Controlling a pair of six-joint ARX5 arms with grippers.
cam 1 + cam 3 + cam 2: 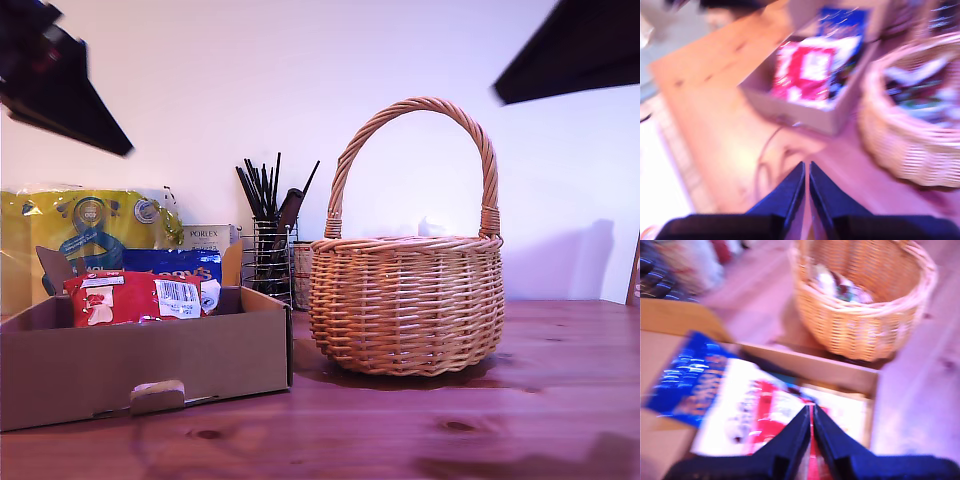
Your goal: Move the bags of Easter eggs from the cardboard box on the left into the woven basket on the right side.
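Observation:
The cardboard box [150,365] stands at the exterior view's left. A red-and-white bag [135,298] and a blue bag [170,262] lie in it. The woven basket [405,300] stands beside it toward the exterior view's right. A white-and-green bag [837,287] lies inside the basket [865,330]. My first gripper [811,410] hangs shut and empty above the red-and-white bag [765,415] in the box [840,371]. My second gripper [806,165] is shut and empty over bare table, apart from box [790,107] and basket [900,145]. Both wrist views are blurred.
Behind the box stand a large yellow wrapped pack [90,225], a white Porlex carton [207,237] and a wire holder with black sticks [268,255]. Dark arm parts [60,85] [570,50] show in the exterior view's upper corners. The wooden table [450,430] runs forward.

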